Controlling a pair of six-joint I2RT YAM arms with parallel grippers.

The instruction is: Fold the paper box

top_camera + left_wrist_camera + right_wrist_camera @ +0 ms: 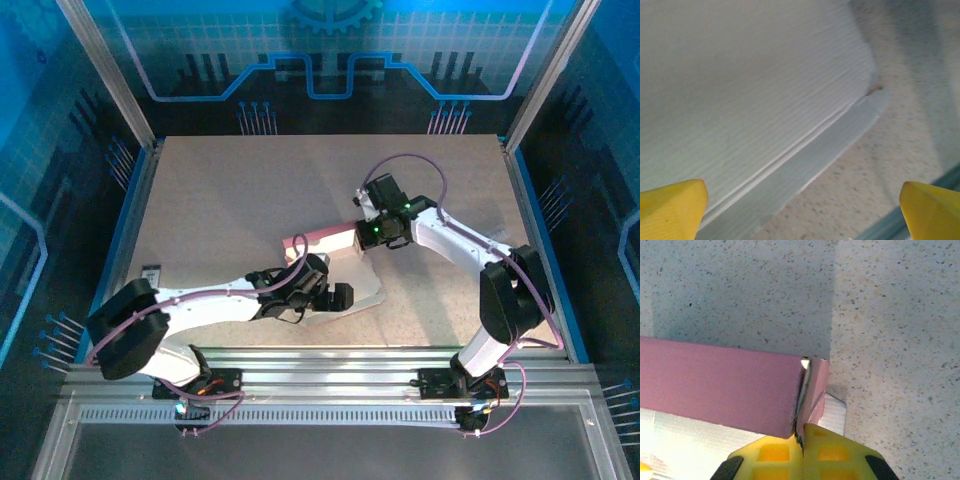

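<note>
The paper box (325, 240) lies mid-table, one long pink wall standing upright and its pale inner face (368, 297) flat toward the front. My right gripper (362, 236) is at the wall's right end. In the right wrist view its yellow fingers (775, 452) are shut (802, 436) on the corner where the pink wall (715, 390) meets a short pink end flap (817, 390). My left gripper (338, 297) hovers low over the whitish sheet (750, 90). It is open (802, 215), its yellow fingertips (670, 210) wide apart above a creased edge flap (815, 155).
Speckled beige tabletop (220, 200) surrounds the box. A small dark object (151, 272) lies by the left blue rim. Metal rails (330, 365) run along the front edge, and a blue table edge (940, 180) shows near the left gripper.
</note>
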